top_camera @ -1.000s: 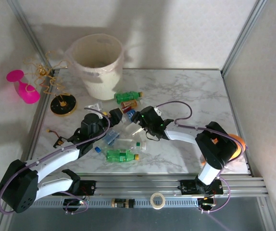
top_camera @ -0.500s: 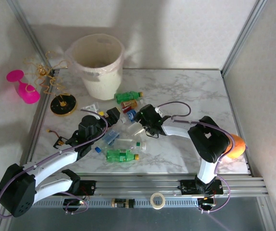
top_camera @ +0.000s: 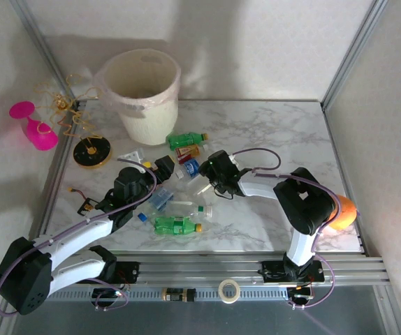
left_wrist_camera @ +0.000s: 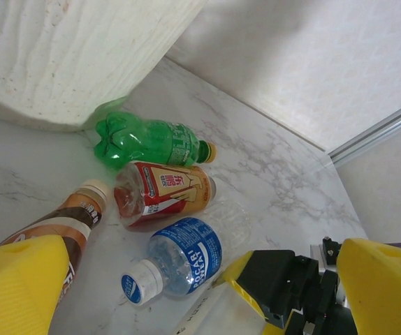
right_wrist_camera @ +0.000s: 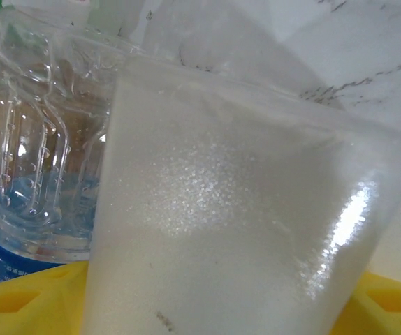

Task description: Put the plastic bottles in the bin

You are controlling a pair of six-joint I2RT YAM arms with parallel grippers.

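The job has barely begun: every bottle I can find lies on the counter [top_camera: 277,132], and from above I make out none inside the bin [top_camera: 144,125], which stands well beyond my left gripper [top_camera: 164,167].

That gripper is spread wide with nothing in it. My right gripper [top_camera: 205,183] has the frosted bottle [right_wrist_camera: 242,209] between its yellow pads [right_wrist_camera: 19,296]. I cannot tell whether they actually clamp it. Just to that gripper's left is a clear blue-labelled bottle [right_wrist_camera: 26,174].

**Count, as far as I can see:**
- 1 bin.
- 2 green bottles: the far green bottle [left_wrist_camera: 151,143] ahead of my left gripper, touching the bin's foot, and the near green bottle [top_camera: 176,225] behind both grippers.
- 1 copper-brown bottle [left_wrist_camera: 162,195] just ahead of the left gripper.
- 1 dark brown bottle [left_wrist_camera: 75,220] by its left finger.
- 2 clear with blue labels, the second blue-labelled one [top_camera: 160,199] being behind the left gripper.
- 1 plain clear bottle [top_camera: 190,207] behind the right gripper.
- 1 frosted.

That makes 8 bottles to bin, perhaps more hidden under my arms.
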